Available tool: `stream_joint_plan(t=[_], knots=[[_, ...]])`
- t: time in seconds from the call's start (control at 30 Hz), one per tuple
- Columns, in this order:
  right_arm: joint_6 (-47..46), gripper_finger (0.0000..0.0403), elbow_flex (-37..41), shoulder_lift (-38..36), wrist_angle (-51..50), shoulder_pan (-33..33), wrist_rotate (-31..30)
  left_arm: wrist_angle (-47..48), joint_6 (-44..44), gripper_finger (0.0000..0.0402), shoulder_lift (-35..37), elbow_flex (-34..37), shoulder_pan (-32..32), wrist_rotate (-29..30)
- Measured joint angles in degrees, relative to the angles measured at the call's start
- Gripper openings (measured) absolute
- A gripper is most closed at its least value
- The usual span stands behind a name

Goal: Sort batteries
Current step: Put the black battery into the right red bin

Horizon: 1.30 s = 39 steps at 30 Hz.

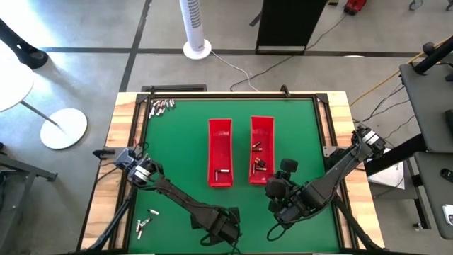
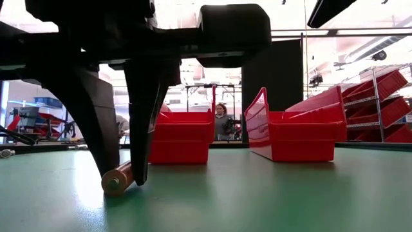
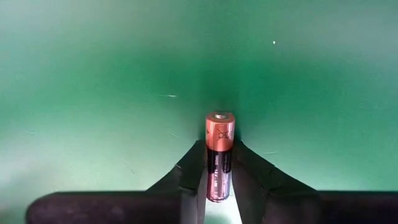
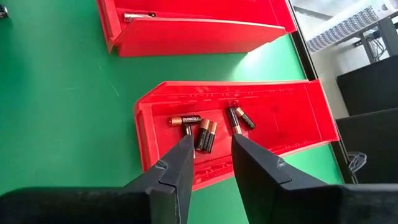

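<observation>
The green-topped bench point(image 1: 177, 152) carries two long red trays side by side: the left tray point(image 1: 220, 152) and the right tray point(image 1: 262, 145). The left gripper point(image 3: 219, 186) is down at the near edge of the bench, its fingers clamped on a single copper-topped battery point(image 3: 219, 155) that lies on the green surface between them. The right gripper point(image 4: 210, 163) hangs over the near end of the right tray with its fingers apart and nothing between them; several batteries point(image 4: 205, 134) lie loose in that tray. Two batteries lie in the left tray. More batteries sit in a far-left cluster point(image 1: 161, 106) and a near-left cluster point(image 1: 145, 223).
</observation>
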<state>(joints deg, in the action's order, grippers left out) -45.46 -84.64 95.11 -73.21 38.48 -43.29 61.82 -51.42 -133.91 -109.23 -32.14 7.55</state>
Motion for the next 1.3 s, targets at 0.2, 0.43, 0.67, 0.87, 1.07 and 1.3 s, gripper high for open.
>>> stream_joint_plan(t=[0.2, 0.43, 0.67, 0.87, 1.07, 1.3], knots=[[0.0, 0.0097, 0.0, 0.0, 0.0, 0.0, 0.0, -1.0, 0.3, 0.0104, 0.0, 0.0, 0.0, 0.6], [0.0, 0.0084, 0.0, 0.0, 0.0, 0.0, -0.1, -1.5, 4.4, 0.0140, 0.0, -1.0, 0.0, 2.4], [0.0, 0.0077, 0.0, 0.0, 0.2, 0.0, -0.2, -3.1, 6.0, 0.0142, 0.0, -1.3, 0.0, 3.4], [-0.1, 0.0087, 0.0, 0.0, 0.2, 0.0, -0.2, -5.3, 8.0, 0.0142, 0.0, -1.3, 0.2, 5.0], [-0.6, 0.0100, 0.0, 0.0, 0.2, 0.0, -0.2, -6.1, 10.0, 0.0142, 0.0, -1.6, 0.2, 7.7], [-1.6, 0.0109, 0.9, 0.0, 2.0, -0.2, -0.3, 0.7, 20.5, 0.0142, 0.1, -4.7, 0.2, 8.5]])
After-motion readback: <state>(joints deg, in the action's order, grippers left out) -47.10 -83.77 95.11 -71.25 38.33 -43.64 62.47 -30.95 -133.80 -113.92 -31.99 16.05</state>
